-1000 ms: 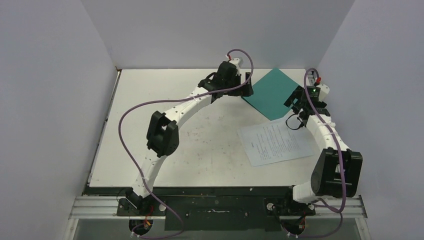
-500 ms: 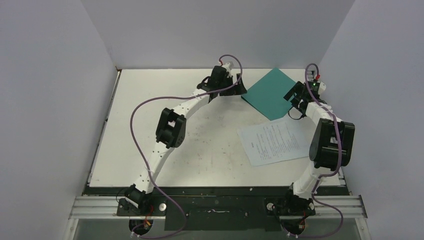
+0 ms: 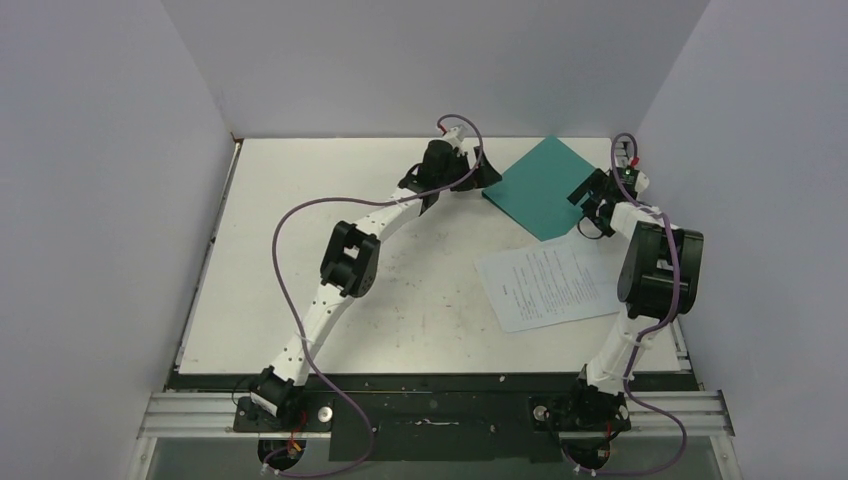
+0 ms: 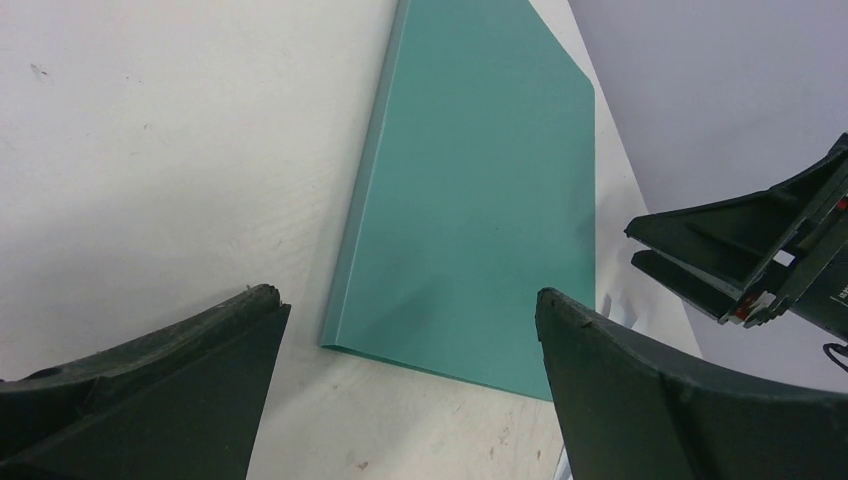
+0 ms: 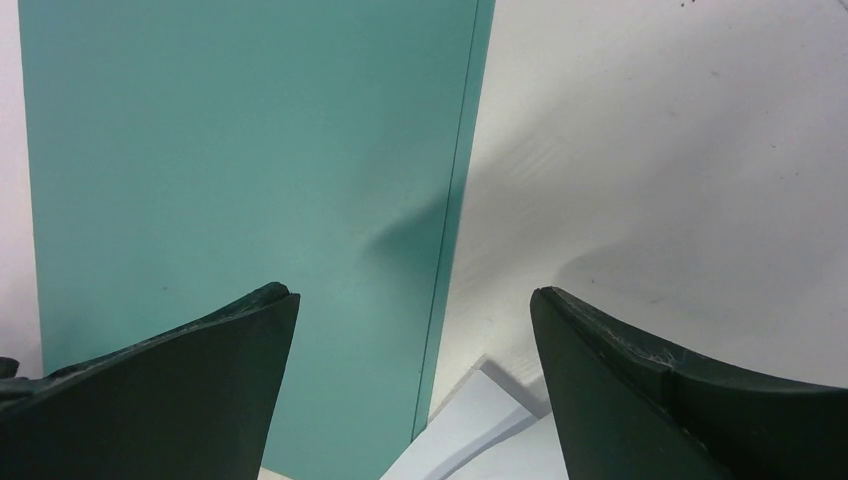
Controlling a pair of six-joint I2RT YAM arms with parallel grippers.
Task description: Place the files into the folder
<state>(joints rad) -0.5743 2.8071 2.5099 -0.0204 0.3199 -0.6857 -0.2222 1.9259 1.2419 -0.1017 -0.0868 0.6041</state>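
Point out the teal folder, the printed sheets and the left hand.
teal folder [image 3: 540,188], top view, middle of its cover.
printed sheets [image 3: 548,285], top view, middle of the top page.
left hand [image 4: 405,298], left wrist view, midway between its fingertips.

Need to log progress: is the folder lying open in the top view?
No, the folder lies closed and flat, only its plain teal cover showing, with the files outside it.

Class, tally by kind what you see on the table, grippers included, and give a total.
Teal folder: 1
White printed paper: 1 (its sheets cannot be counted)
Grippers: 2, the left gripper and the right gripper, both open
Total: 4
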